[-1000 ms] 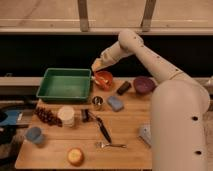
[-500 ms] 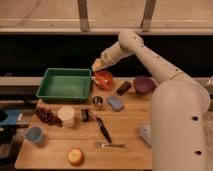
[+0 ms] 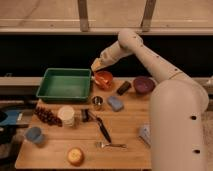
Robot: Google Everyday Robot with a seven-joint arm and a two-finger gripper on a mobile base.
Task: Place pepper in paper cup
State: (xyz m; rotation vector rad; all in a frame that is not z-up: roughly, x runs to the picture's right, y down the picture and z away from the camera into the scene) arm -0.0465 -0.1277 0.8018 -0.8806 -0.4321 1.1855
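**Pepper: light, slim, easy to bruise**

Slim red-orange chili pepper [image 3: 94, 76] hard to make out for certain; apparently the thin reddish streak at the left rim of the round orange bowl [image 3: 103, 79], at the back of the wooden surface [image 3: 125, 145], just right of the green rectangular tray [image 3: 65, 84]. Yellowish gripper [image 3: 97, 64] hovering right above that spot, arm reaching in from the right. Cannot tell whether open or closed, nor whether anything is held.

Likely very light, smooth and somewhat waxy, bendable rather than stiff, prone to rolling or slipping from a pinch near the tip. Best taken across the middle of its length, with gentle pressure.

Short, wide cream-white paper cup [image 3: 66, 115] standing upright well apart, towards the front left, near the small shiny metal cup [image 3: 97, 102]. Also light, so easily tipped by a nudge; better to release from above its mouth.
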